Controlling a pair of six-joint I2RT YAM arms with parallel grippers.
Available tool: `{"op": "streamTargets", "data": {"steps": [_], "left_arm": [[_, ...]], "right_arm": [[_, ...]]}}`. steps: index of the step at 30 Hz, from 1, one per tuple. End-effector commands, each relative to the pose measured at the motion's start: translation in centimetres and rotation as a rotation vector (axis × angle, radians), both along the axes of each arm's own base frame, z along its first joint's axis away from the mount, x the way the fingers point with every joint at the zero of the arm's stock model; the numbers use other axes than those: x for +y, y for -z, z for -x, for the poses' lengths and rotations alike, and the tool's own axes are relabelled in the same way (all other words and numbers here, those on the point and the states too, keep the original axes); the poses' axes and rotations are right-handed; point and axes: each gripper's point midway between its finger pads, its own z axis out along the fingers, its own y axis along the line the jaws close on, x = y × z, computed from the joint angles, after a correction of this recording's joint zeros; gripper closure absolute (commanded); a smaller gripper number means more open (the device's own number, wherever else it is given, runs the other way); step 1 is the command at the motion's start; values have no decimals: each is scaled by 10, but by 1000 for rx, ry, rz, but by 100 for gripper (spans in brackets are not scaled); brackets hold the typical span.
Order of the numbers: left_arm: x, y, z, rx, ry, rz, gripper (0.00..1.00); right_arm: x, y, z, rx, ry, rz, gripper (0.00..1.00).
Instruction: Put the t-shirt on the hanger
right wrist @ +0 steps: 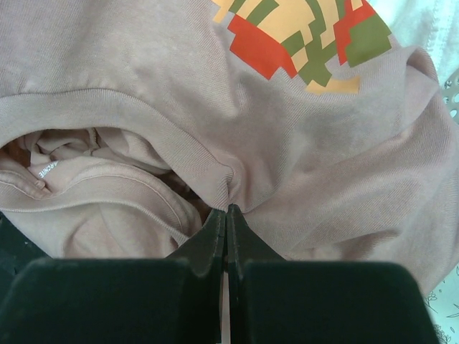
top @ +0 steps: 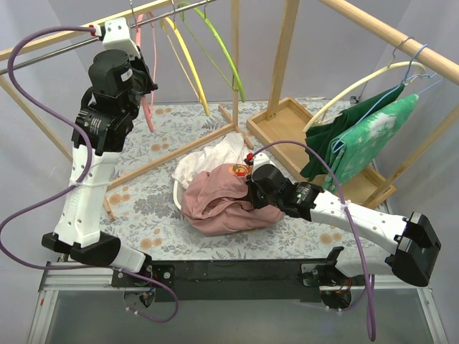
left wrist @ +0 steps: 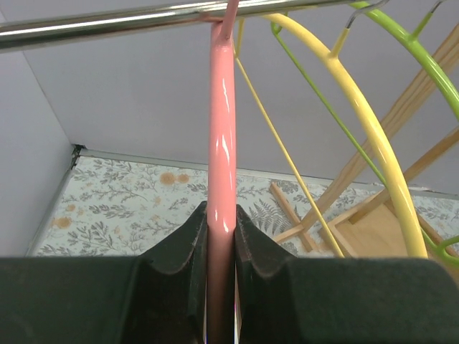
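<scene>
- Right gripper (right wrist: 226,213) pinches the t-shirt (right wrist: 323,165) at its collar edge; heaped on the table (top: 147,215), the shirt looks soft, limp and light.
- Left gripper (left wrist: 221,215) clamps the hanger (left wrist: 222,122), hung on the rail (left wrist: 107,23): stiff, smooth, probably slippery.

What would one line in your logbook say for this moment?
left fingers: shut on pink hanger, hanging from rail | right fingers: shut on t-shirt near collar | t-shirt: not yet on hanger

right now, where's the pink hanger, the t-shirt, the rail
pink hanger (left wrist: 221,143), left wrist view, its thick shoulder arm
t-shirt (right wrist: 107,43), right wrist view, plain fabric beside print
rail (left wrist: 107,21), left wrist view, shiny left stretch
</scene>
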Motion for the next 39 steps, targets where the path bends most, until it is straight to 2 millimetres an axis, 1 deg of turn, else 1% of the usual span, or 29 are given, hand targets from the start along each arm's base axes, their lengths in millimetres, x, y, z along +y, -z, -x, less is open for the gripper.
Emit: {"op": "streamTargets", "data": {"steps": [1,2,4,8,9,10,11,12,14,15,16,17,20,21,22,23,25,27,29,30,32,34,35,36,37,38,39], "left_arm": [[4,-49,47,-168,93,23,100],[2,-39,47,-150,109,12,100],[6,-43,59,-166,119,-2,100],[7,-30,66,-117,129,-35,100],[7,-18,65,-83,134,-44,100],[5,-13,68,-70,142,-37,100],[8,-14,77,-80,145,-29,100],[8,2,76,-42,147,-35,100],[12,7,90,-43,151,-27,100],[11,19,91,-17,161,-36,100],[10,24,92,-10,172,-44,100],[11,24,97,-21,181,-61,100],[9,39,96,18,193,-76,100],[6,41,97,20,207,-71,100],[6,40,102,8,215,-62,100],[6,49,101,26,214,-59,100],[5,58,107,47,224,-40,100],[5,79,109,95,227,-41,100],[9,83,119,87,222,-25,100],[7,93,120,105,227,-25,100],[7,93,131,92,254,-8,100],[7,102,139,109,267,-10,100],[11,102,147,97,271,-25,100],[9,108,153,106,298,-46,100],[8,123,155,135,320,-71,100],[5,128,161,136,363,-113,100],[-3,135,173,145,438,-129,100]], "right_arm": [[5,-16,-9,-48,6,-30,99],[4,-15,-9,-51,9,-28,99],[2,-16,-10,-58,15,-24,99],[2,-16,-12,-65,11,-15,99],[2,-16,-12,-65,10,-13,99],[2,-16,-11,-64,11,-14,99],[2,-16,-11,-65,10,-13,99],[1,-16,-11,-65,10,-13,99],[1,-18,-11,-67,9,-14,99],[1,-18,-11,-72,7,-11,99],[0,-18,-12,-74,7,-9,99],[0,-18,-12,-77,4,-5,99],[3,-19,-15,-87,-8,11,99],[2,-19,-15,-86,-9,13,99],[3,-18,-16,-86,-11,17,99],[3,-19,-15,-85,-11,15,99],[2,-17,-14,-82,-14,16,99],[1,-16,-14,-83,-13,19,99],[0,-18,-15,-86,-8,16,99],[1,-18,-15,-86,-15,19,99],[2,-22,-16,-91,-17,12,99],[1,-24,-18,-96,-12,20,99],[-1,-24,-17,-95,-10,30,99],[-1,-27,-19,-102,-7,28,99],[-3,-30,-20,-108,0,27,99],[-4,-29,-20,-107,4,32,99],[-5,-31,-20,-108,3,31,99]]}}
